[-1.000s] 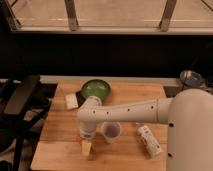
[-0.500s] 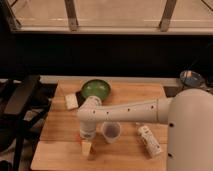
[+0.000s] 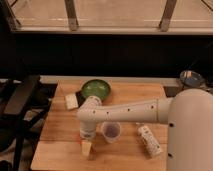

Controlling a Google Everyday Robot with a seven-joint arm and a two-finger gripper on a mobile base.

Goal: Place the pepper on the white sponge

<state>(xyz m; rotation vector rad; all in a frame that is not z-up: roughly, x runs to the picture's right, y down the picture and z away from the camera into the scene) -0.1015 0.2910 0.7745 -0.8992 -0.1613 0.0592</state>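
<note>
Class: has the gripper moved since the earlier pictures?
No. The gripper stays low near the board's front edge, just left of the clear cup.

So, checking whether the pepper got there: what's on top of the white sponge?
Nothing: the top of the white sponge is bare. The gripper is low over the table, beside the cup, covering whatever lies beneath.

The gripper [image 3: 86, 147], near the tabletop's [image 3: 60, 132] front-left corner, is a pale blur; whether it carries anything cannot be told. The robot's body [image 3: 192, 132] is cut off at the right.
</note>
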